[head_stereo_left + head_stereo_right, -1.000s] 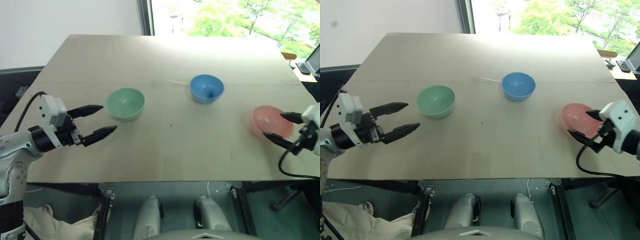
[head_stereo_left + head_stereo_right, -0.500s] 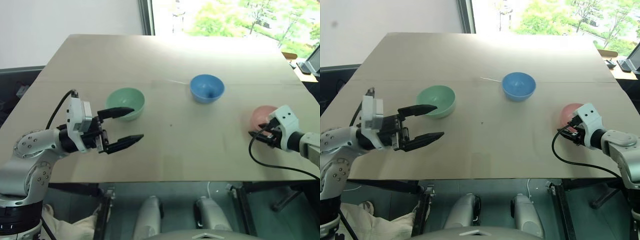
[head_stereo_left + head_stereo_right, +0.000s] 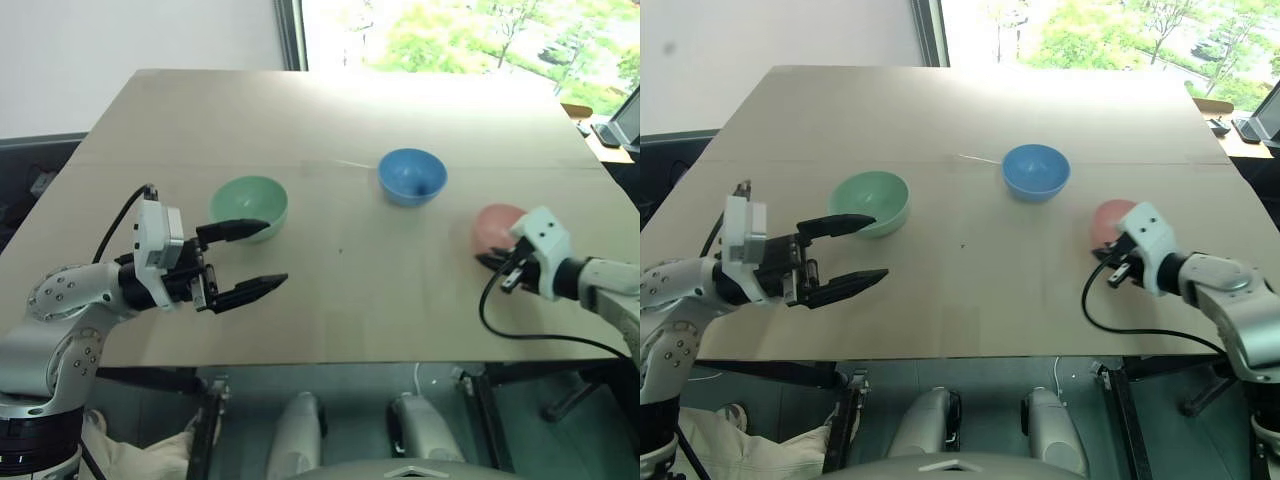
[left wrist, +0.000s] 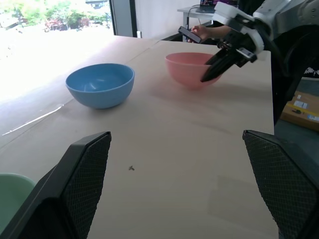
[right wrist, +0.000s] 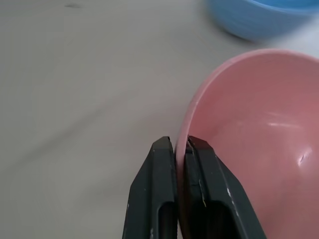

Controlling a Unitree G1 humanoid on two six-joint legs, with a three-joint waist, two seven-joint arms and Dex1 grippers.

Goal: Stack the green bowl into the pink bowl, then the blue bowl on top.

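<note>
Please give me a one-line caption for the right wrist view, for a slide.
The right tool shut on the rim of the round salmon-pink plastic bowl.

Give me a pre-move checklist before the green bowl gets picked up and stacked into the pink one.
1. Right gripper shut on pink bowl rim: ok.
2. Left gripper open: ok.
3. Green bowl upright on table, one finger over its near rim: ok.
4. Green bowl grasped: not ok.
5. Pink bowl holds nothing, ready to receive: ok.
6. Blue bowl apart from both grippers: ok.
</note>
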